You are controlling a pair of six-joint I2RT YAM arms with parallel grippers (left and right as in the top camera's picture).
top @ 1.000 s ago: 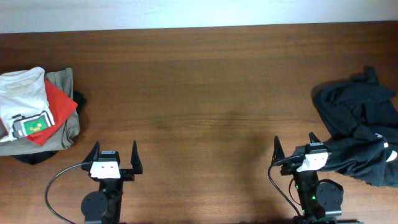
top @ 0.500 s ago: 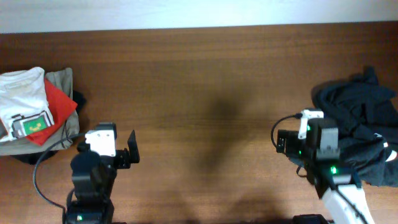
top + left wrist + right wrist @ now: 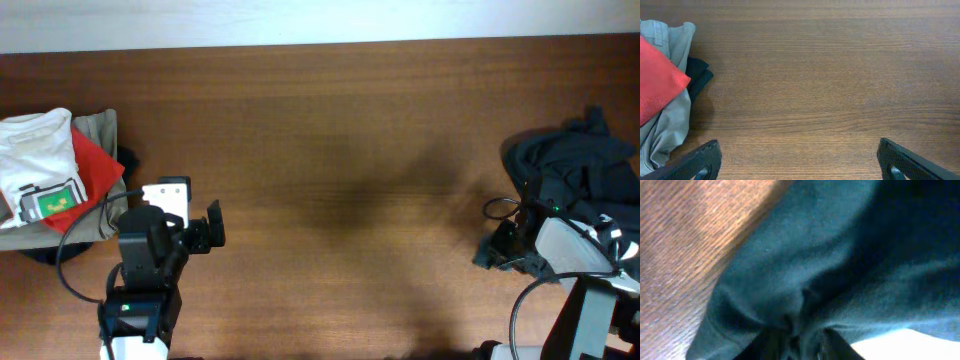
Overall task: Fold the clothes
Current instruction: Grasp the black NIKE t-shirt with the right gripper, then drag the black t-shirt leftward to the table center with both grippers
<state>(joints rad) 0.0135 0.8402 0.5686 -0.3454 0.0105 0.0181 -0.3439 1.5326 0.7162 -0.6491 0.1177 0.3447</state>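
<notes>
The clothes (image 3: 575, 165), a very dark crumpled T-shirt, lie in a heap at the table's right edge. My right gripper (image 3: 797, 341) is down on the heap's left border. Its two dark fingers stand close together with a fold of the clothes (image 3: 815, 255) bunched between them. From overhead the right arm (image 3: 560, 250) covers that spot and hides the fingers. My left gripper (image 3: 172, 218) hovers at the left front, open wide. In the left wrist view, the left gripper (image 3: 797, 152) has only bare wood between its fingers.
A pile of folded garments sits at the far left: a white shirt with green print (image 3: 40, 165), a red garment (image 3: 95, 170) and a khaki one (image 3: 112, 205). The left wrist view shows the red (image 3: 657, 82) and khaki (image 3: 670, 125) garments at its left.
My right arm came down, back and slightly right onto the dark shirt's edge, and its fingers closed on the fabric. My left arm shifted slightly, staying open.
</notes>
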